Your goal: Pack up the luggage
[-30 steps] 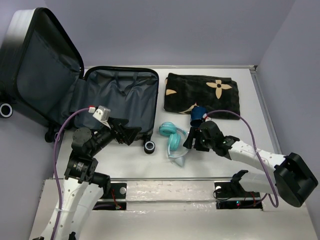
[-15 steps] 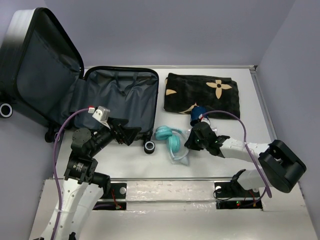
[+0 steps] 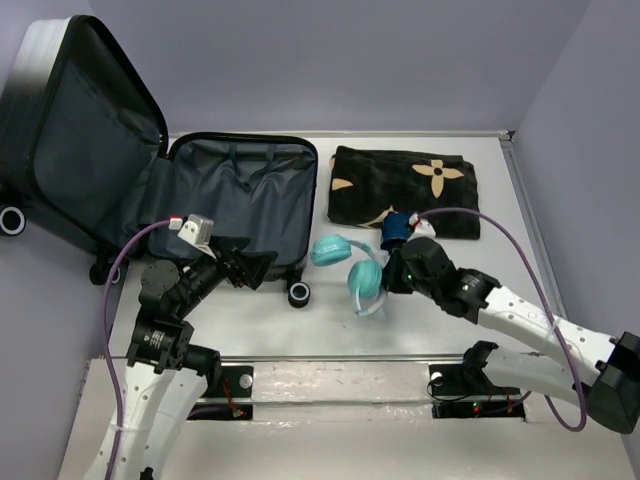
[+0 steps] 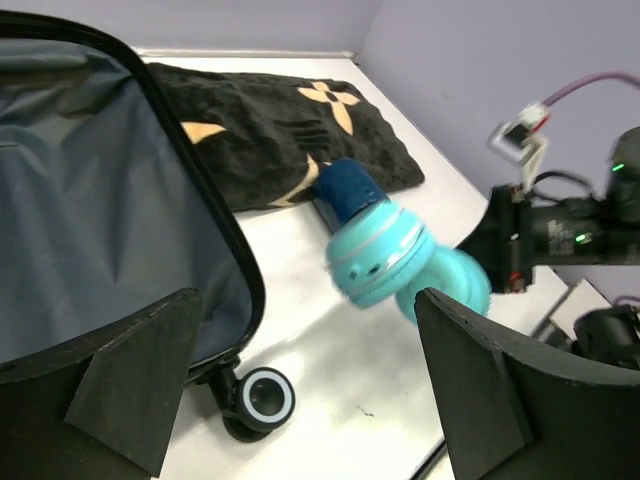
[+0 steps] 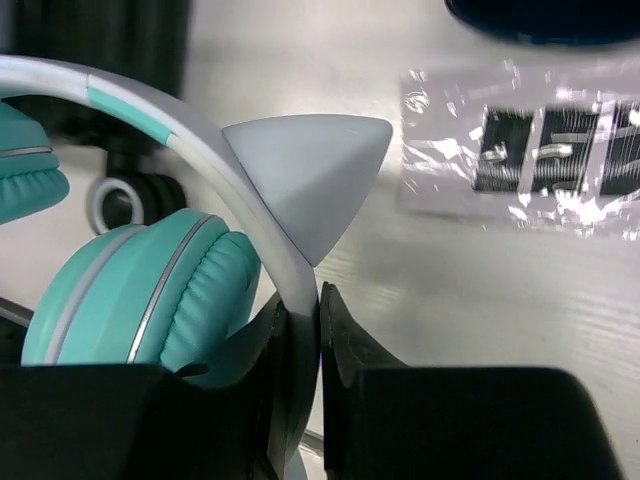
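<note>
The luggage [image 3: 240, 190] lies open at the left of the table, with its dark grey lining facing up and its lid [image 3: 80, 130] propped upright. Teal headphones [image 3: 350, 265] with a white cat-ear headband hang just above the table, right of the luggage. My right gripper [image 3: 392, 272] is shut on the headband [image 5: 290, 290], and one ear cup [image 5: 140, 290] sits left of the fingers. My left gripper [image 3: 255, 265] stands open and empty at the luggage's near rim, facing the headphones [image 4: 385, 255].
A folded black blanket with tan flowers [image 3: 405, 190] lies at the back right. A dark blue cylinder [image 3: 397, 228] stands at its front edge, just behind the headphones. A caster wheel [image 3: 298, 293] sticks out from the luggage's near corner. A clear plastic packet [image 5: 520, 150] lies on the table.
My right gripper has shut on the headband and lifted the headphones off the table, tilting them up towards the blanket. The left arm has barely moved.
</note>
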Robot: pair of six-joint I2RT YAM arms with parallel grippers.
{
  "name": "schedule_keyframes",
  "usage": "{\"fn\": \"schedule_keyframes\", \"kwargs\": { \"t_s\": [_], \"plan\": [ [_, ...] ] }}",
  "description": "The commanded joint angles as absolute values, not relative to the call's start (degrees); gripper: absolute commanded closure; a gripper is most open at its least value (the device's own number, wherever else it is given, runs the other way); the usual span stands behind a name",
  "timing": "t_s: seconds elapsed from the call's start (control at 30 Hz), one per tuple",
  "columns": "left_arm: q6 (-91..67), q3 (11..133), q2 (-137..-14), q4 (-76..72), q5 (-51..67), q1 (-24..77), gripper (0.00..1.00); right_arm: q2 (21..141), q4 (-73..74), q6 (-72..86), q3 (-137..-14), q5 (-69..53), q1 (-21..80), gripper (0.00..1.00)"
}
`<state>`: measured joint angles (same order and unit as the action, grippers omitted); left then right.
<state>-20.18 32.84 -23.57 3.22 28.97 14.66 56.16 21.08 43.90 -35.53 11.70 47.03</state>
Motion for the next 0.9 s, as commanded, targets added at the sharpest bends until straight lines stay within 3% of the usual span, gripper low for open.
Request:
{"fn": "schedule_keyframes", "kwargs": {
  "t_s": [0.0, 0.3, 0.53, 0.57, 0.6, 0.7, 0.87],
  "plan": [
    [-21.2, 36.9, -22.1, 7.7, 15.4, 13.2, 0.01, 59.2, 16.6, 37.7, -50.1, 15.6, 47.4, 0.93],
    [-28.2, 43.7, -18.7, 21.2, -18.9, 12.0, 0.01, 98.6, 6.1, 25.9, -84.0, 15.9, 47.4, 0.93],
    [-28.6, 43.0, -18.3, 20.7, -18.0, 12.4, 0.01, 123.7, 7.9, 27.9, -112.6, 8.5, 47.9, 0.93],
    [-28.4, 42.8, -18.3, 20.6, -17.6, 12.7, 0.01, 125.8, 8.8, 29.1, -117.5, 6.7, 47.9, 0.89],
    [-28.1, 42.5, -18.5, 20.2, -16.8, 12.9, 0.01, 128.8, 8.9, 29.4, -119.5, 3.9, 48.5, 0.64],
    [-27.6, 42.4, -18.5, 19.8, -15.8, 13.3, 0.01, 129.9, 9.1, 28.7, -122.2, -0.2, 48.5, 0.26],
    [-26.9, 41.8, -18.3, 18.9, -13.9, 13.6, 0.01, 117.0, 9.1, 22.8, -110.5, 2.5, 48.5, 0.25]
  ]
}}
